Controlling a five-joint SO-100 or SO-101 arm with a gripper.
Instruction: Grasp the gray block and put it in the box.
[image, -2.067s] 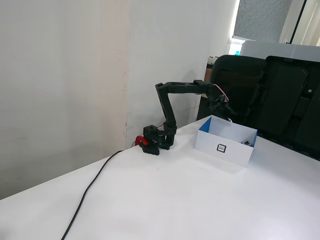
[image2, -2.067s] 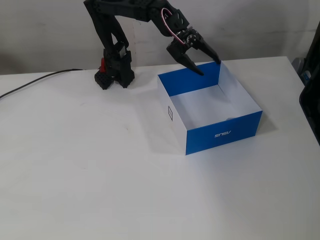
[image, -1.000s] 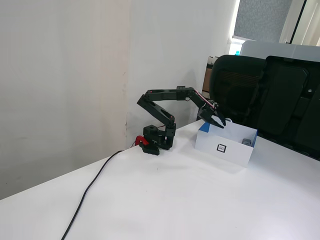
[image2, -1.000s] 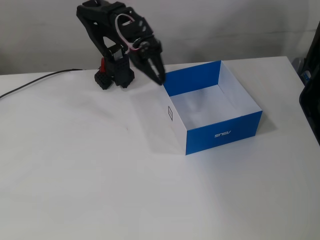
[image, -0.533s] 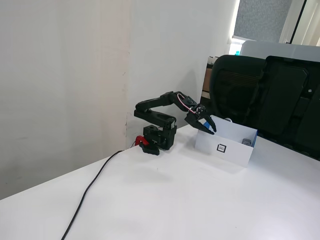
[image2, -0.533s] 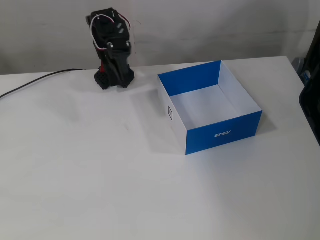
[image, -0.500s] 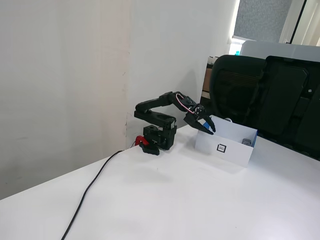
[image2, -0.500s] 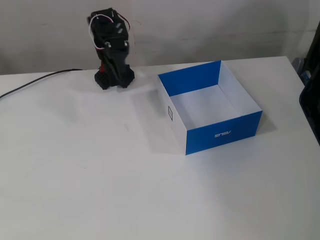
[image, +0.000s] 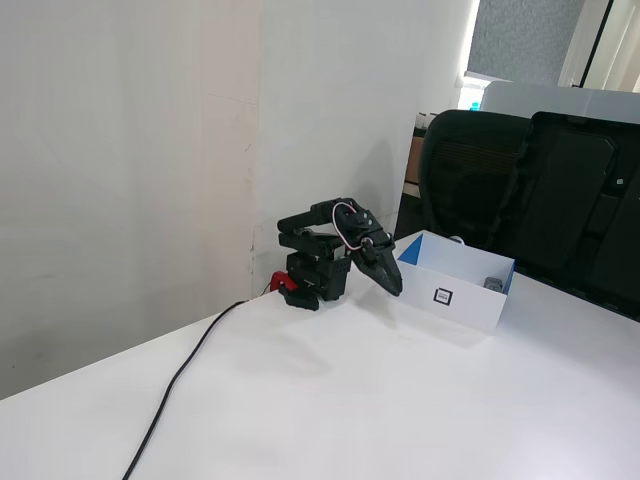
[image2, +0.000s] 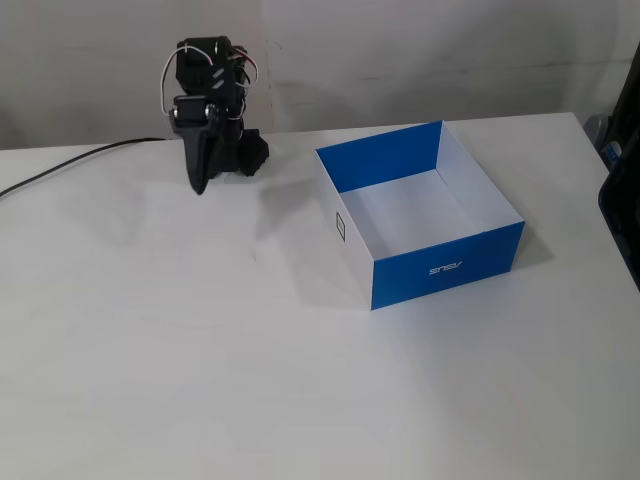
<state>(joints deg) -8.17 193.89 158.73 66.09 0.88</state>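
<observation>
The box (image: 470, 305) is white outside with a square marker facing one fixed view; the other fixed view shows the box's (image2: 448, 266) blue walls and white floor. A small gray block (image: 493, 285) lies inside it near the right end; in the other fixed view it is hidden behind the near blue wall. My black arm is folded over its base. The gripper (image: 394, 289) points down just left of the box, apart from it. Seen from the other side, the gripper (image2: 198, 187) hangs left of the base, jaws together, holding nothing.
A black cable (image2: 70, 161) runs from the arm's base (image2: 250, 155) off the left table edge. Black office chairs (image: 520, 190) stand behind the table beyond the box. A white wall backs the arm.
The arm has pulled back from above the box and folded over its base. The gripper swung away from the box's rim to the table beside the base, and its jaws closed.
</observation>
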